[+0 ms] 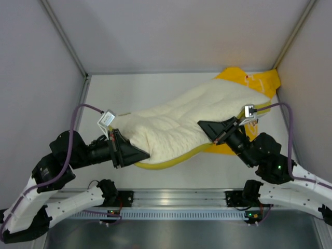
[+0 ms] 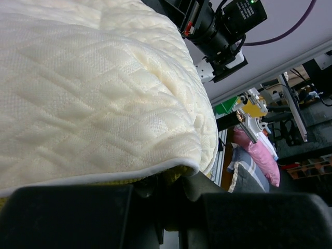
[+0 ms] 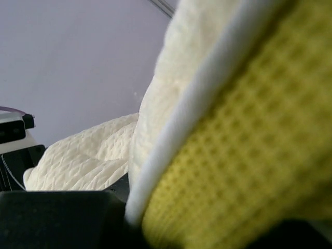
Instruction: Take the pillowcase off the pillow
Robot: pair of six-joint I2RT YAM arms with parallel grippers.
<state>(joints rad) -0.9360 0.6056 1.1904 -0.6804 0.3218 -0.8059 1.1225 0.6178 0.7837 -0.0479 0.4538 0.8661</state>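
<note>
Along the near side of the pillow (image 1: 176, 122), left fingers (image 1: 132, 150) and right fingers (image 1: 215, 128) pinch its edge.

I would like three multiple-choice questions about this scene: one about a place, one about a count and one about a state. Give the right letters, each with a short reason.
1. Where does the pillowcase lie?
A. At the far right corner of the table
B. At the near left edge
C. Hanging on the left wall

2. How many grippers are at the pillow?
A. None
B. One
C. Two

3. What is the state of the pillow?
A. Fully inside the case
B. Mostly bare
C. Rolled into a tube

Answers:
1 A: the yellow fabric is bunched there, beyond the pillow's far end.
2 C: the left gripper and the right gripper each meet its near edge.
3 B: its cream quilted top shows uncovered in the top view.
</note>
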